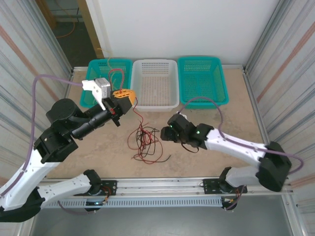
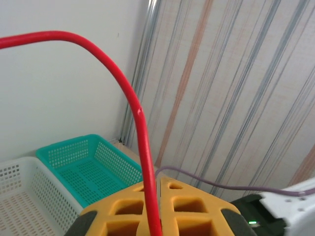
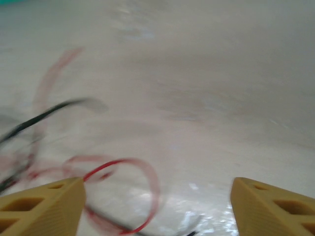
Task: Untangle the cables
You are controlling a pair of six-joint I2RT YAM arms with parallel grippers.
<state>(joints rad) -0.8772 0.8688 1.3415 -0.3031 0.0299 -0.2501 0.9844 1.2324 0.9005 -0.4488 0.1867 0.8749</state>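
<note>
My left gripper (image 1: 124, 93) is raised in front of the left teal basket (image 1: 96, 64) and is shut on a red cable (image 1: 116, 73). That cable arcs up over the basket and also trails down to the tangle. In the left wrist view the red cable (image 2: 134, 101) runs between the closed orange fingers (image 2: 197, 206) of the left gripper (image 2: 157, 196). A tangle of red and black cables (image 1: 145, 142) lies on the table centre. My right gripper (image 1: 165, 132) hovers at its right edge, open. In the blurred right wrist view a red loop (image 3: 147, 172) and a black cable (image 3: 49, 113) lie by the gripper (image 3: 157, 206).
A white basket (image 1: 155, 63) stands at the back centre, with another teal basket (image 1: 203, 60) to its right. Corrugated walls close both sides. Purple-grey hoses run along both arms. The left wrist view shows the teal basket (image 2: 74, 152) and the white basket (image 2: 19, 172).
</note>
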